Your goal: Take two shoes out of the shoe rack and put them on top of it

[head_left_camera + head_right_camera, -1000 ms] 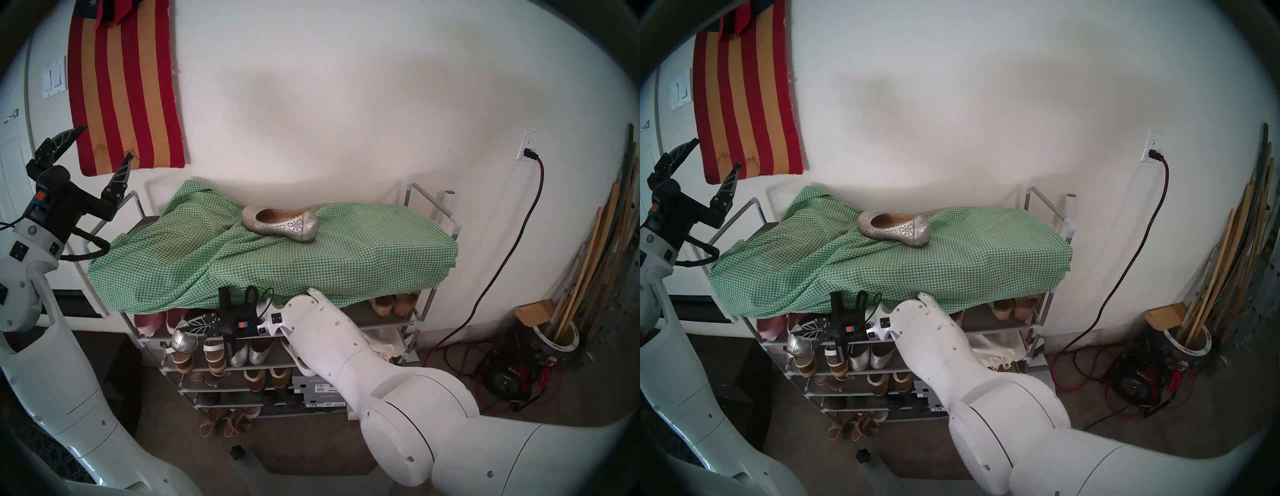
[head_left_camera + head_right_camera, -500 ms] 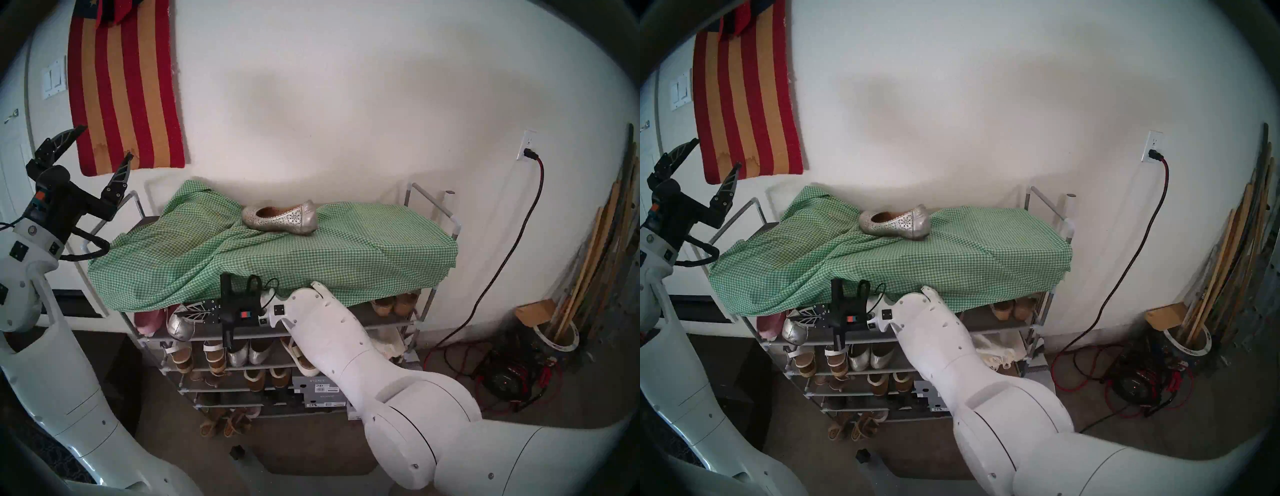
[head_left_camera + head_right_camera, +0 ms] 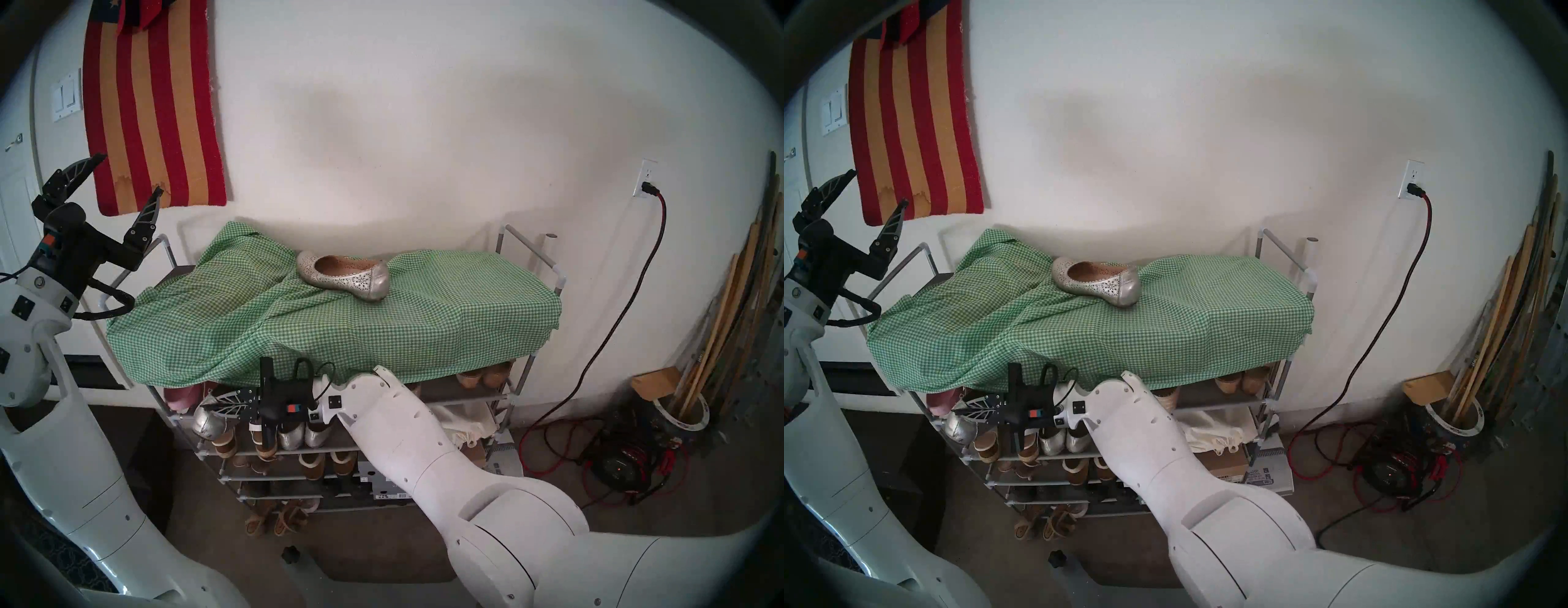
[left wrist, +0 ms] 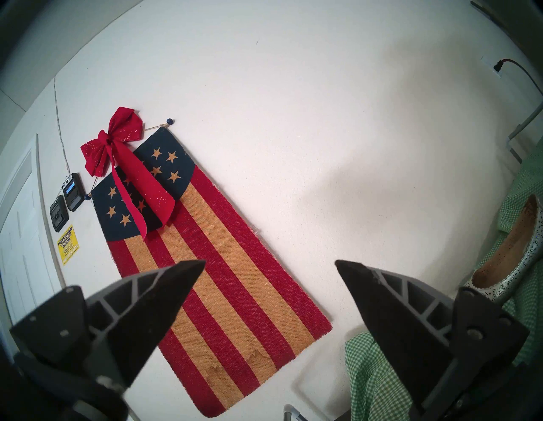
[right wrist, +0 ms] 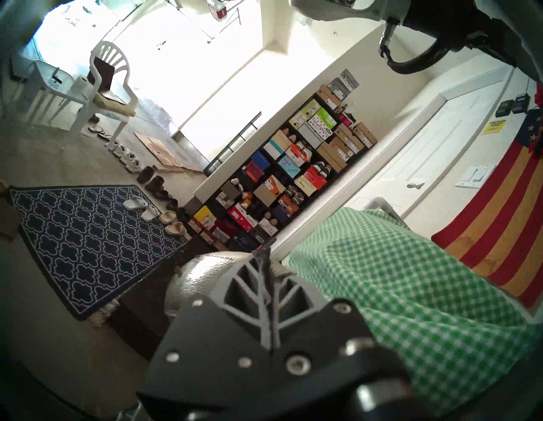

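Right tool [image 3: 212, 408] clenched on second shoe [image 3: 208, 424], pulled out past shoe rack [image 3: 507, 397] front-left corner since earlier frame; left tool [image 3: 127, 178] released, unmoved.

Shoe rack [image 3: 507, 397] stands against wall, cloth [image 3: 424, 322] draped over its top. One shoe [image 3: 343, 275] lies on cloth, rear centre. Second shoe [image 3: 208, 424] is at rack's front left edge, below cloth hem, pinched in right hand [image 3: 203, 408]. Left hand [image 3: 127, 176] hangs above rack's left rail, before wall flag [image 3: 152, 106]. Cord reel [image 3: 619, 463] on floor right of rack.
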You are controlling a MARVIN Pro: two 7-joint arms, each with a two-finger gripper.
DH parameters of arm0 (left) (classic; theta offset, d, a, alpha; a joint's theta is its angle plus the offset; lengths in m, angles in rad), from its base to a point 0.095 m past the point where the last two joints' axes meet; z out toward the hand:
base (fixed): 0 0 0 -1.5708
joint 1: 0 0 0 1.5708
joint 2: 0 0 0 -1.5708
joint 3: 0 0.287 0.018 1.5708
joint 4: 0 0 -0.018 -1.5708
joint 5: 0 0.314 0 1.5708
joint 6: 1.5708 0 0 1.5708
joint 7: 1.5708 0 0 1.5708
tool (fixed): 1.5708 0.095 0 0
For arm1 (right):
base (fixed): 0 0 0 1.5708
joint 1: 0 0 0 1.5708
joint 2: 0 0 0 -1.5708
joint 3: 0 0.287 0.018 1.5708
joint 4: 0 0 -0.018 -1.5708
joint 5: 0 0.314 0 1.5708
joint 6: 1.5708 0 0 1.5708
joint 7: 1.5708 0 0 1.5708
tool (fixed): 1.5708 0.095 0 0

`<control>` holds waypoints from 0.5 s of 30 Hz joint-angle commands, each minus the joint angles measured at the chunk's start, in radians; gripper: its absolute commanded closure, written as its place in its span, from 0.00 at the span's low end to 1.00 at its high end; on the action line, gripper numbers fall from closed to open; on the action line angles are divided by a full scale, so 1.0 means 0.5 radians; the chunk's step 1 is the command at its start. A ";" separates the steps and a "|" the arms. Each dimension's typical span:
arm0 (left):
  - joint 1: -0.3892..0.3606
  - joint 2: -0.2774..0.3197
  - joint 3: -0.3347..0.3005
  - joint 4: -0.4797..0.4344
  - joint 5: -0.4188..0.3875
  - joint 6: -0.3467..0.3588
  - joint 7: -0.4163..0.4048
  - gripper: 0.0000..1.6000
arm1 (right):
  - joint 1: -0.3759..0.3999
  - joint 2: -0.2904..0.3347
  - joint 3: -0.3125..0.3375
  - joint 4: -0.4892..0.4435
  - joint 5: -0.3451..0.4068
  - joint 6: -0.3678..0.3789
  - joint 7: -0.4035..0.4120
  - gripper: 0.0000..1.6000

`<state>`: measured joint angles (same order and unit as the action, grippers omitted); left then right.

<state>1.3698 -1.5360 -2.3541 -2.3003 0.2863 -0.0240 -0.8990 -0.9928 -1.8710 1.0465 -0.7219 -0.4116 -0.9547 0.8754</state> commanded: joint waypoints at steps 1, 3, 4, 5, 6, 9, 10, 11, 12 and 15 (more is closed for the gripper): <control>0.003 0.001 0.005 -0.002 0.002 -0.003 -0.004 0.00 | -0.038 0.021 -0.124 -0.089 0.114 -0.010 0.112 1.00; 0.002 0.001 0.005 -0.002 0.002 -0.003 -0.004 0.00 | -0.051 0.033 -0.151 -0.123 0.143 -0.010 0.106 1.00; 0.002 0.001 0.005 -0.001 0.002 -0.003 -0.005 0.00 | -0.052 0.038 -0.157 -0.141 0.156 -0.010 0.102 1.00; 0.002 0.000 0.004 -0.001 0.002 -0.003 -0.005 0.00 | -0.058 0.042 -0.164 -0.164 0.171 -0.010 0.097 1.00; 0.002 0.000 0.004 -0.001 0.002 -0.003 -0.005 0.00 | -0.061 0.046 -0.168 -0.182 0.183 -0.010 0.094 1.00; 0.001 -0.001 0.004 -0.001 0.003 -0.003 -0.006 0.00 | -0.079 0.062 -0.181 -0.257 0.226 -0.010 0.083 1.00; 0.001 -0.001 0.004 -0.001 0.003 -0.003 -0.006 0.00 | -0.084 0.067 -0.182 -0.283 0.239 -0.010 0.079 1.00; 0.000 -0.001 0.004 -0.001 0.003 -0.003 -0.007 0.00 | -0.091 0.072 -0.180 -0.313 0.252 -0.010 0.076 1.00; 0.000 -0.002 0.004 -0.001 0.003 -0.003 -0.007 0.00 | -0.098 0.079 -0.176 -0.344 0.265 -0.010 0.073 1.00; 0.000 -0.002 0.004 -0.001 0.004 -0.003 -0.008 0.00 | -0.090 0.132 -0.148 -0.444 0.302 -0.010 0.059 1.00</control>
<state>1.3678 -1.5381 -2.3549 -2.3001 0.2871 -0.0240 -0.9011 -1.0354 -1.8268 0.9654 -0.8363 -0.3155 -0.9549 0.8745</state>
